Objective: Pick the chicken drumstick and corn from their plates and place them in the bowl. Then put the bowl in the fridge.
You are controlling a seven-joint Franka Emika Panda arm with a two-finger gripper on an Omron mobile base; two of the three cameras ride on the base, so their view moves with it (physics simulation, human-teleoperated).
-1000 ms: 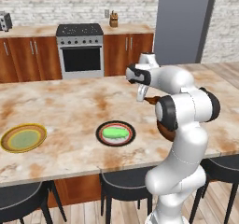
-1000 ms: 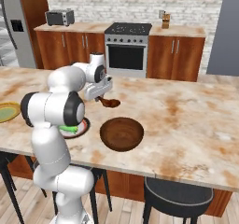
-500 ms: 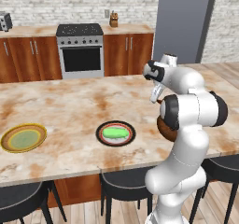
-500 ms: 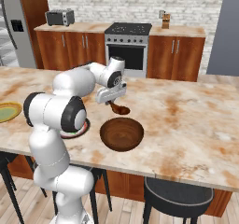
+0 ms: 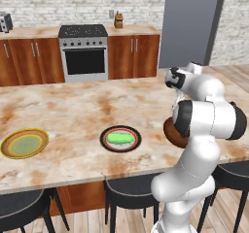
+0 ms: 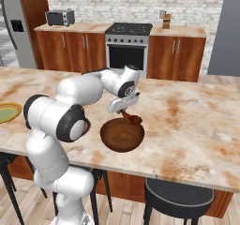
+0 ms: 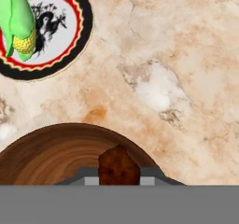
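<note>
My gripper [image 6: 124,112] is shut on the reddish-brown chicken drumstick [image 6: 132,119], which hangs just above the far rim of the dark brown bowl [image 6: 112,142]. In the hand view the drumstick [image 7: 118,166] sits between my fingertips, over the bowl [image 7: 46,157]. The green corn [image 5: 120,138] lies on the black-rimmed plate [image 5: 134,143], to the left of the bowl [image 5: 170,133], which my arm half hides. The corn [image 7: 18,24] and its plate [image 7: 70,36] also show in the hand view. The yellow-rimmed plate [image 5: 24,143] lies bare at the counter's left. The grey fridge [image 5: 192,25] stands behind.
A steel oven [image 5: 83,52] stands against the back wall, with a toaster [image 6: 59,17] and a knife block [image 6: 165,19] on the back counter. Black stools [image 6: 178,198] line the island's near edge. Bare marble stretches right of the bowl.
My arm has swung to the right and lowered, carrying the drumstick from over the open counter to just above the bowl's rim. The corn and both plates have not moved.
</note>
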